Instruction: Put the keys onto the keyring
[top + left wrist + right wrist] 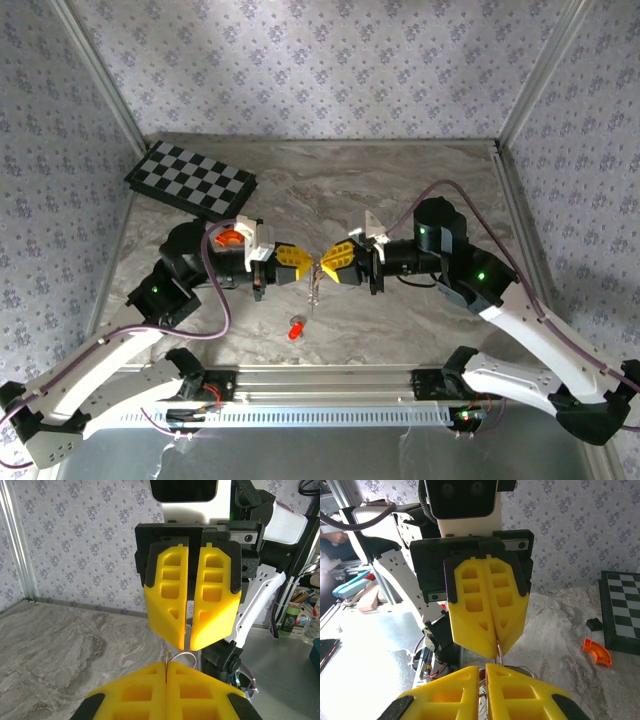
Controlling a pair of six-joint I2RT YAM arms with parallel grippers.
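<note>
Keyring (314, 288) pinched edge-on in shut left gripper (308, 264), dangling clear of table (420, 325), presumably to leave its loop free for threading. Right gripper (324, 264) nose to nose with it, jaws nearly together, thin slit between; probably there to steady or pry the ring. Not clamped on anything. Red key (295, 328) loose on the marble, nearer the bases, apart from both. Ring's shape largely swallowed by yellow pads (145, 695) in wrist views: mere sliver of metal, curve of wire. Hard to say whether any key already on it.
</note>
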